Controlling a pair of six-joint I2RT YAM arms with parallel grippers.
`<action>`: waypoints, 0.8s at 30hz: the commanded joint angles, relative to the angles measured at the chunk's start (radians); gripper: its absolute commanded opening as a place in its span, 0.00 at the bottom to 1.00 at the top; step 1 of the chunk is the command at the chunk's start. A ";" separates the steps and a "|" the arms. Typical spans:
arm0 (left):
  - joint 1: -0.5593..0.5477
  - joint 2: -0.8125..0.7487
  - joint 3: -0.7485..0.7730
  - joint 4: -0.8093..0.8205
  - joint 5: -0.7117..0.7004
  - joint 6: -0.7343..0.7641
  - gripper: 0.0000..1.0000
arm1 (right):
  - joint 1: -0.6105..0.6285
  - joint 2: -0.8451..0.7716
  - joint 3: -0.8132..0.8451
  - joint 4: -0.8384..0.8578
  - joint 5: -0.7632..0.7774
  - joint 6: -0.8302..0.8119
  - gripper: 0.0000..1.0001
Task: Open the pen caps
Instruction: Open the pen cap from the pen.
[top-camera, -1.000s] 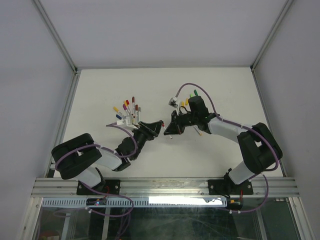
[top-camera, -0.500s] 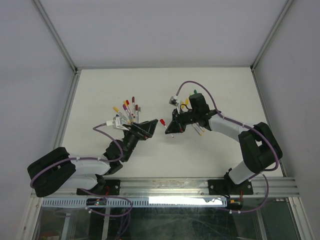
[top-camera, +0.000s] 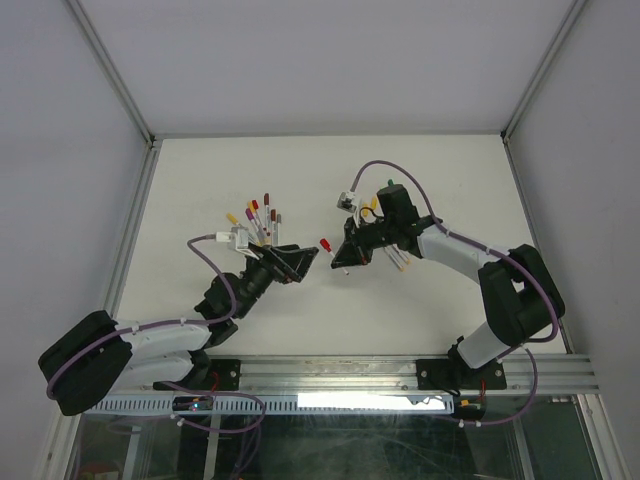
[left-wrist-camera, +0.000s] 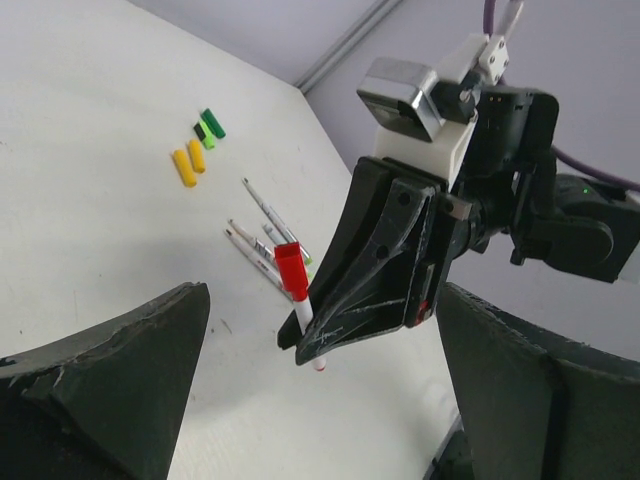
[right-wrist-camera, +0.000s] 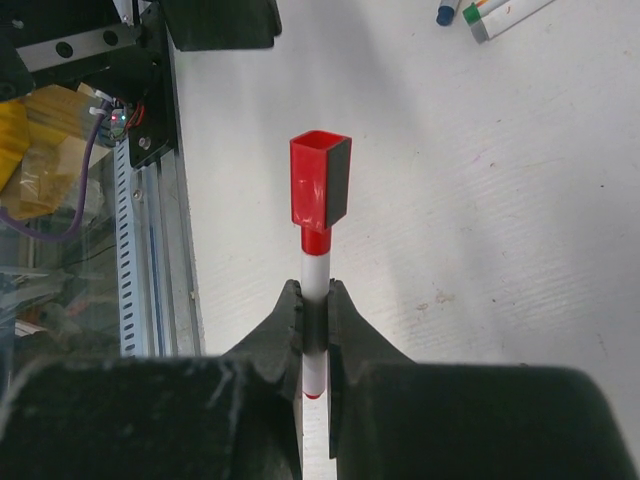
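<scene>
Pen cap (right-wrist-camera: 320, 192), red, seated on its pen (right-wrist-camera: 317, 272), frame centre.
My right gripper (right-wrist-camera: 315, 302) clamps the pen below it; my left gripper (top-camera: 300, 264) stands wide, empty.

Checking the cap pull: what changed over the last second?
Left gripper opened off the red cap and pulled back toward its base. Unchanged: right gripper stays clamped on the pen, red cap still on its end; the capped pens lie as before.
</scene>
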 joint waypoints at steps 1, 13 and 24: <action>0.027 -0.009 0.038 -0.030 0.127 0.019 0.99 | -0.002 -0.005 0.049 -0.014 -0.032 -0.038 0.00; 0.073 0.003 0.051 -0.044 0.229 0.002 0.99 | -0.002 0.004 0.065 -0.050 -0.036 -0.059 0.00; 0.091 0.036 0.071 -0.048 0.285 -0.005 0.99 | -0.002 0.011 0.074 -0.066 -0.036 -0.068 0.00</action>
